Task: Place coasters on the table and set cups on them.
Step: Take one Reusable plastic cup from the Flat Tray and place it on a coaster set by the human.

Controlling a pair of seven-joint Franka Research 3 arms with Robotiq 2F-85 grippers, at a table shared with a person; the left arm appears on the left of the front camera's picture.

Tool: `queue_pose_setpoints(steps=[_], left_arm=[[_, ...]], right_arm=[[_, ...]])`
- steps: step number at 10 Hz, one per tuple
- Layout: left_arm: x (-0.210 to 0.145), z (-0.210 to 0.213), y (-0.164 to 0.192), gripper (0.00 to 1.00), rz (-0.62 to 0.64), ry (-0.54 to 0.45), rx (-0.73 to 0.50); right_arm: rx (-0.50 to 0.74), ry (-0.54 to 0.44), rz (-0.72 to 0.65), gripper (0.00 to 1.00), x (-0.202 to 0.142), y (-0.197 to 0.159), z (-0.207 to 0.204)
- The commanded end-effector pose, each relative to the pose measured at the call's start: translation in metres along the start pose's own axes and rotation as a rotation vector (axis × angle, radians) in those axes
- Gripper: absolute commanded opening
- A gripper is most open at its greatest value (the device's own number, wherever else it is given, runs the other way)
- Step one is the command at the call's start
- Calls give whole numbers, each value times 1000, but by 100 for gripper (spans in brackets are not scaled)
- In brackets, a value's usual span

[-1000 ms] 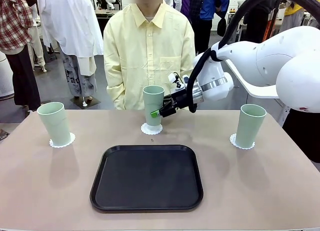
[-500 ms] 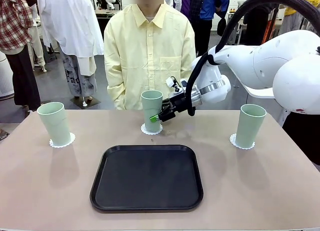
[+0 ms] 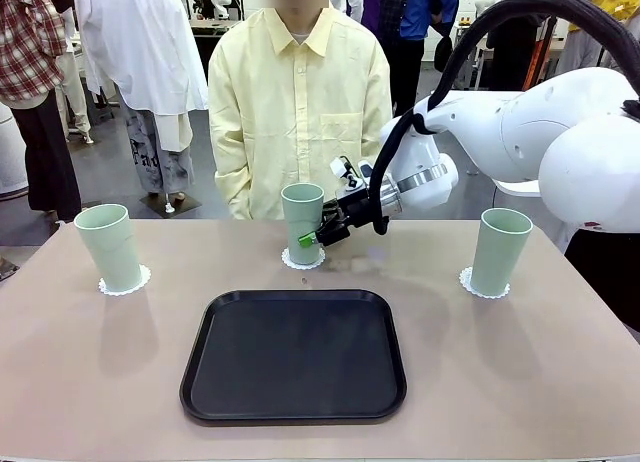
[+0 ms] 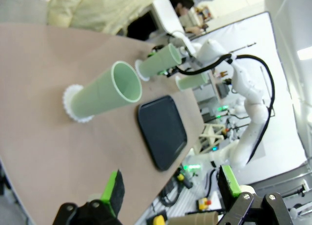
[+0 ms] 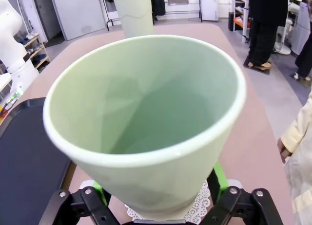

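Three pale green cups each stand on a white lacy coaster on the beige table (image 3: 520, 382): left cup (image 3: 105, 244) on its coaster (image 3: 124, 282), middle cup (image 3: 303, 214) on its coaster (image 3: 302, 259), right cup (image 3: 500, 250) on its coaster (image 3: 482, 285). My right gripper (image 3: 312, 237) straddles the middle cup from the right. In the right wrist view its green pads (image 5: 219, 178) sit close beside the cup's (image 5: 146, 113) lower wall, jaws spread, with the coaster (image 5: 197, 203) beneath. My left gripper (image 4: 170, 191) is open and empty, off the table's left end.
An empty black tray (image 3: 293, 354) lies in the middle of the table's near half. A person in a yellow shirt (image 3: 300, 102) stands at the far edge behind the middle cup, a hand hanging at the side. Bare tabletop lies to both sides of the tray.
My right gripper has lowered the middle cup onto its coaster, and its jaws have spread off the cup's wall. The left arm and the other cups have not moved.
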State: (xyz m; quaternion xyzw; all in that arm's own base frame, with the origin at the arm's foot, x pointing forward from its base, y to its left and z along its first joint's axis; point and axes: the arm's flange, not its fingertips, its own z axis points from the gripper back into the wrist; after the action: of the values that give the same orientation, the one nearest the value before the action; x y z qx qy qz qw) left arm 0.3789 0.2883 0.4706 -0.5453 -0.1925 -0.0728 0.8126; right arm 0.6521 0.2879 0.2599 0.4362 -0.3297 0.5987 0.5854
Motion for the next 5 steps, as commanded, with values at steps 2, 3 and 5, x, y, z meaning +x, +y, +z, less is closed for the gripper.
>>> queue_pose_setpoints(steps=[2, 3, 5], left_arm=[[0, 1, -2, 100, -4, -3, -5], [0, 1, -2, 100, -4, -3, -5], [0, 1, -2, 100, -4, -3, -5]], right_arm=[[11, 69, 46, 100, 4, -3, 0], [17, 100, 44, 100, 6, 0, 1], [7, 174, 54, 100, 13, 9, 7]])
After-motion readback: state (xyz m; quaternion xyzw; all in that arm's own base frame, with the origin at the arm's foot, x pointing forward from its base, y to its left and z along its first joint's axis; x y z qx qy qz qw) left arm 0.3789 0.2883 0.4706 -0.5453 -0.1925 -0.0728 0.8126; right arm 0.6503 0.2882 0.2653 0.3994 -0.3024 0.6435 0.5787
